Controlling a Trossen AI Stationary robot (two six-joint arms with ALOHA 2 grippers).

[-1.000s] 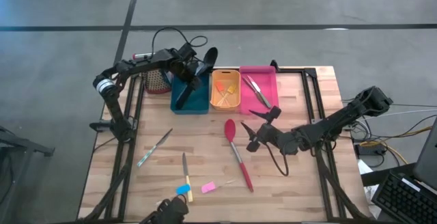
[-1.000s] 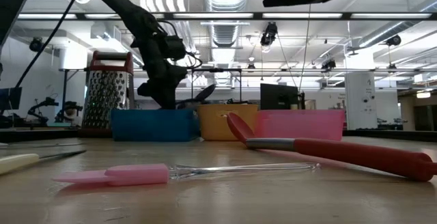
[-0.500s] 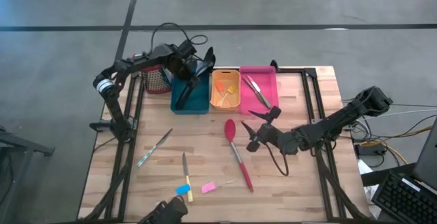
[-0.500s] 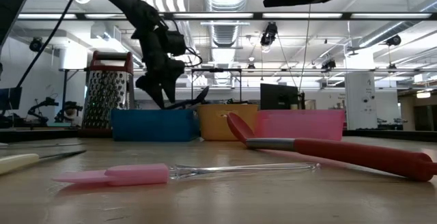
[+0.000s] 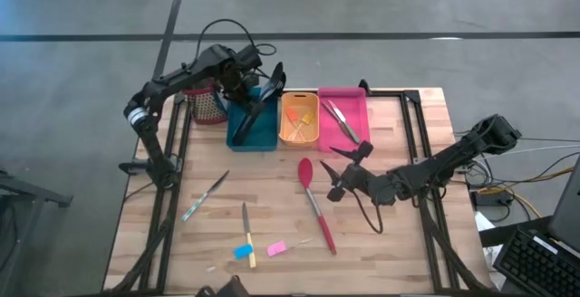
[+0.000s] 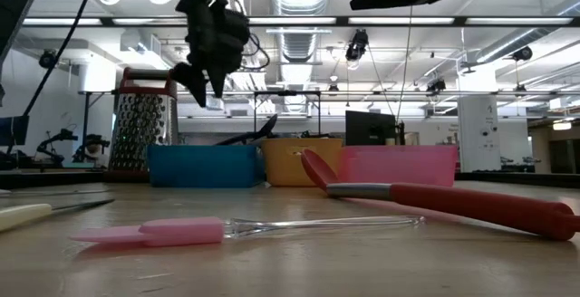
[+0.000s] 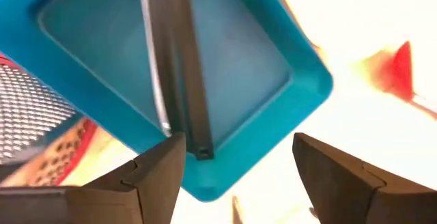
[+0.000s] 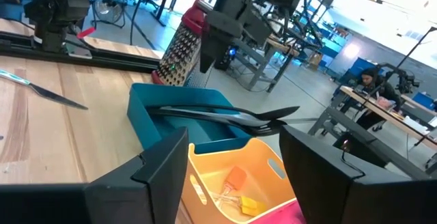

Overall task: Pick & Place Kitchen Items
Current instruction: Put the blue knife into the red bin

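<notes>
Now the table [image 5: 390, 252] carries three bins in a row at its 12 o'clock edge: a teal bin [image 5: 243, 138], an orange bin [image 5: 299, 120] just beside it toward 3 o'clock, and a pink bin [image 5: 355, 109] beyond that. A grater [image 5: 209, 105] stands just off the teal bin toward 9 o'clock. The left gripper [image 5: 243, 78] hangs above the far end of the teal bin, jaws parted and holding nothing; its wrist camera looks down between the fingers [image 7: 158, 176] onto the bin floor. A black spoon [image 5: 258, 107] lies lengthwise in the teal bin, its bowl poking over the 12 o'clock rim. The right gripper [image 5: 337, 172] waits near the table's middle, just toward 3 o'clock of the red spoon, jaws spread and empty. The red spoon [image 5: 314, 205] lies on the wood, bowl toward 12 o'clock, handle running toward 5 o'clock. Metal tools [image 5: 340, 120] rest in the pink bin. A knife [image 5: 207, 195] lies slanted toward 8 o'clock of the table's centre. A yellow-handled tool [image 5: 246, 234] lies near the 6 o'clock edge, with a blue piece [image 5: 242, 251] touching its handle and a pink piece [image 5: 276, 247] just beside it toward 3 o'clock. Small orange and yellow pieces [image 5: 304, 116] sit inside the orange bin.
</notes>
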